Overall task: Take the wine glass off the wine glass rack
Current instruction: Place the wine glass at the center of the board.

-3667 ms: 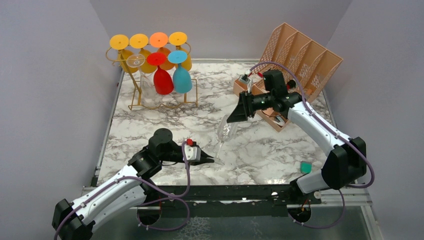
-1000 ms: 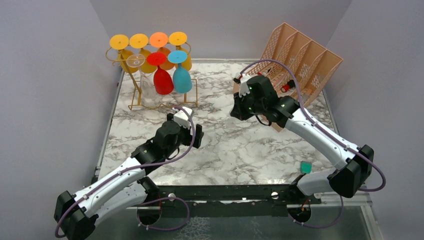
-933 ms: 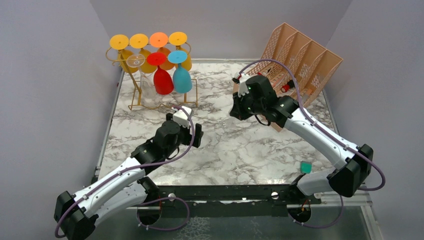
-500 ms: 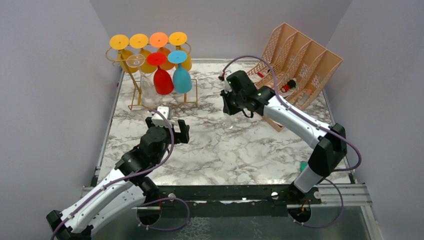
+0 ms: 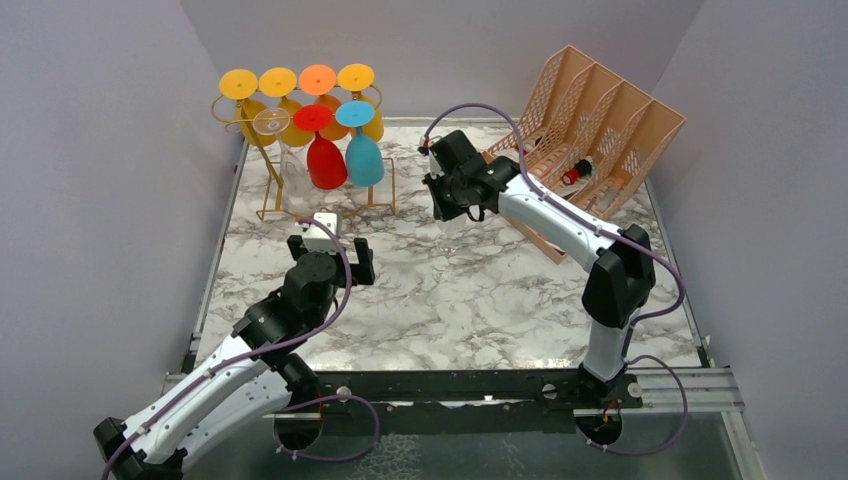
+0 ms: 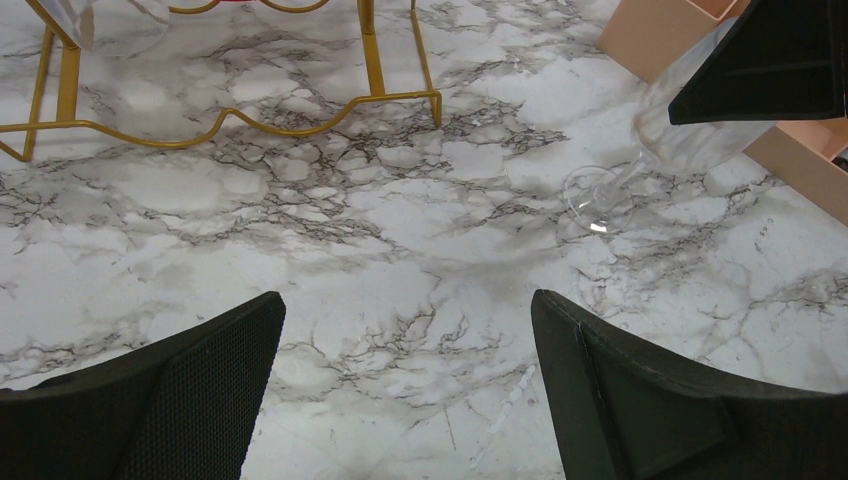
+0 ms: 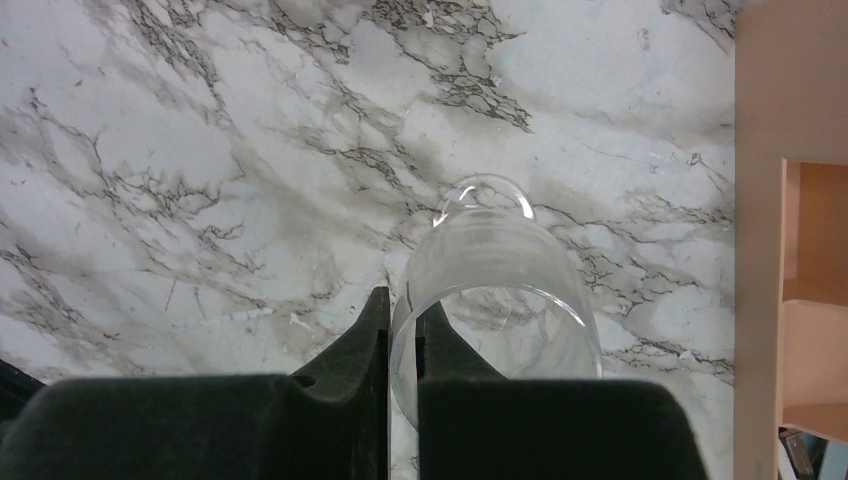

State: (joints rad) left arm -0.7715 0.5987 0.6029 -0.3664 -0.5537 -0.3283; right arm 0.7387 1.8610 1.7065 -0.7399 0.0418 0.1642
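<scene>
The right tool pinches the bowl wall of the clear thin-walled wine glass, probably light, slick and brittle, likely safer held gently by its stem; the left tool gapes empty.

I count eight stemmed wine glasses in all. One clear glass goblet sits pinched in my right claw. Seven hang to that claw's left on one thin gold wire rack: three yellow glasses, one orange glass, one red glass, one blue glass, one transparent glass. One peach plastic lattice file organizer stands to its right.
</scene>
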